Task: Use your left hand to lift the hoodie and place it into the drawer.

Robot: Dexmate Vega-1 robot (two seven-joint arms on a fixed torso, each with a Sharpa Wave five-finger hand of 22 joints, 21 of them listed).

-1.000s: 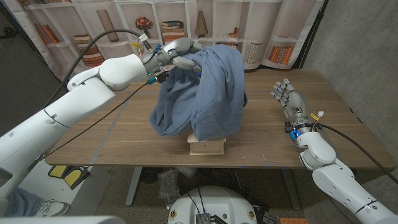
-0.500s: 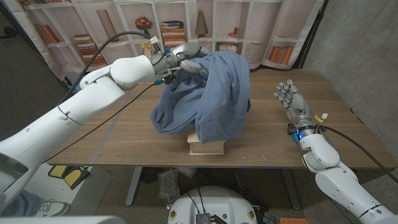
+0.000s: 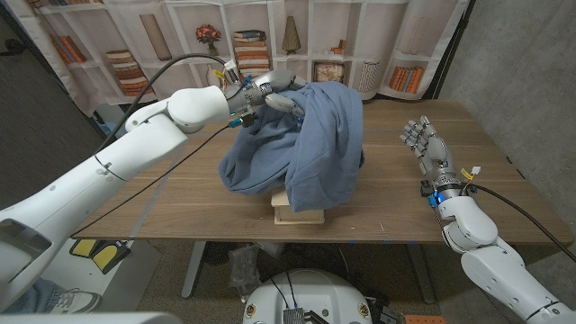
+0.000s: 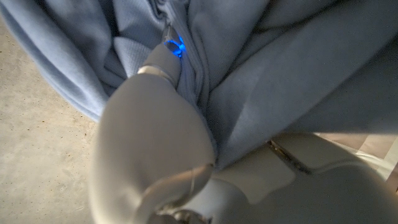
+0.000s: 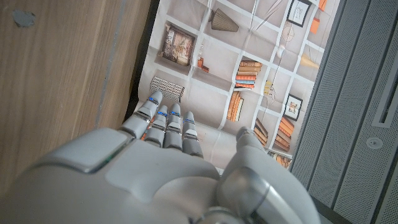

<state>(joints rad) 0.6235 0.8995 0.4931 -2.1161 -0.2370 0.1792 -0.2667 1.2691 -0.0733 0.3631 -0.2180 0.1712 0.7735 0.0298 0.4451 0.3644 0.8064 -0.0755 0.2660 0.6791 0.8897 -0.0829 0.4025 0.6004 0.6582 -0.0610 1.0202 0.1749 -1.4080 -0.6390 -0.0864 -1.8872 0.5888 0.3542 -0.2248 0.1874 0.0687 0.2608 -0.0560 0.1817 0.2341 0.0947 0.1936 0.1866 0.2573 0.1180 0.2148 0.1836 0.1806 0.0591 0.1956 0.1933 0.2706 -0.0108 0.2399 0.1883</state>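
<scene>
- Up above the surface (image 3: pixel 180 193), the left robot hand (image 3: pixel 270 90) grips a bunch of the hoodie (image 3: pixel 310 135) at its top, fingers sunk into the blue cloth.
- From that grip the hoodie hangs in heavy folds; its lower hem drapes over a small pale wooden drawer (image 3: pixel 300 212) near the surface's front edge.
- Only the drawer's front and lower rim show under the cloth, so what lies inside it cannot be told.
- Seen from the left wrist, the same robot hand (image 4: pixel 155 143) is buried in the hoodie (image 4: pixel 298 68), with a small blue light glowing between the folds at a fingertip.
- Well apart, on the right side of the surface, the right robot hand (image 3: pixel 430 148) holds nothing, fingers straight and slightly spread.
- Its wrist camera looks along that robot hand (image 5: pixel 161 162) toward shelves (image 5: pixel 249 68) of books beyond the surface's edge (image 5: pixel 74 74).
</scene>
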